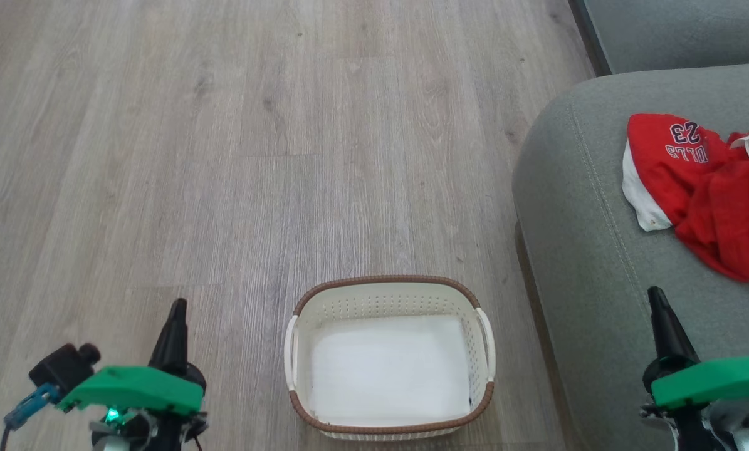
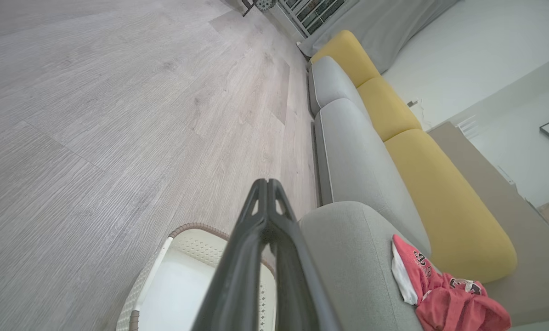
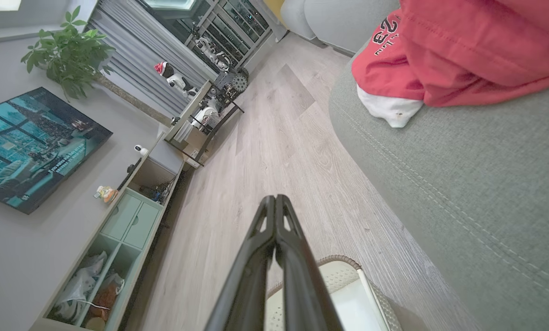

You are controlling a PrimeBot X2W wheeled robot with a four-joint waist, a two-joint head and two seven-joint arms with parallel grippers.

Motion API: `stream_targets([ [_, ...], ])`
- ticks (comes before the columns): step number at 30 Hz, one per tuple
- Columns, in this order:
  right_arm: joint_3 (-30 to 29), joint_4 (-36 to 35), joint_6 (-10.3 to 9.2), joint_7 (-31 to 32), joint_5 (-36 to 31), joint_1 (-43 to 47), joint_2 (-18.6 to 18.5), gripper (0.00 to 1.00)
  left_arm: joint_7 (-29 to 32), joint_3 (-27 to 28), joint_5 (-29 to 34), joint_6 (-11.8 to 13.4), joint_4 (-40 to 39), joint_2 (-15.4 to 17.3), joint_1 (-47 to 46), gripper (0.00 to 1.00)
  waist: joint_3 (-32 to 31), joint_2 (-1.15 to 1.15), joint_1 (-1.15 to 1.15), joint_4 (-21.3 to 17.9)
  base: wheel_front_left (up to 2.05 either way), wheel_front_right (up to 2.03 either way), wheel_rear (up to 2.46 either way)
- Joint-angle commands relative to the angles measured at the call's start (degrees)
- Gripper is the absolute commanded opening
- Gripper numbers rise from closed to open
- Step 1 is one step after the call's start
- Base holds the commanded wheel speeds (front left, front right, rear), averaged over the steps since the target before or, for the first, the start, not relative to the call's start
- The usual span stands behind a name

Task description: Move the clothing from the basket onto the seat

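Note:
The red clothing (image 1: 706,188) lies crumpled on the grey-green seat (image 1: 575,207) at the right, with "23" lettering and white trim showing; it appears too in the left wrist view (image 2: 449,294) and the right wrist view (image 3: 458,50). The cream basket (image 1: 389,294) with a brown rim stands on the floor in front of me, its white bottom bare. My left gripper (image 1: 177,305) is shut and holds nothing, low at the left of the basket. My right gripper (image 1: 655,293) is shut and holds nothing, over the seat's near part, short of the clothing.
Wood-look floor (image 1: 224,156) stretches ahead and to the left. The couch runs on with grey cushions and yellow back cushions (image 2: 439,193). A low cabinet (image 3: 118,239) and a wall picture (image 3: 31,147) stand across the room, with a plant (image 3: 67,55) beyond.

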Motion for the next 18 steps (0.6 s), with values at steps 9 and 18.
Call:
stream_targets([
  [9, -0.65, -0.89, 0.0, 1.58, 6.01, -3.96, 0.63, 0.0, 1.72, 3.54, -5.91, -1.23, -1.52, -0.35, -3.63, 0.0, -0.01, 0.0, 0.0, 0.02, 0.0, 0.0, 0.0],
  [18, -1.09, -0.27, 0.0, 2.74, 10.37, -4.64, 1.32, 0.0, 3.05, 5.03, -10.31, -1.87, -1.38, -0.83, -3.87, 0.0, -0.02, 0.0, 0.0, 0.04, 0.0, 0.0, 0.0],
])
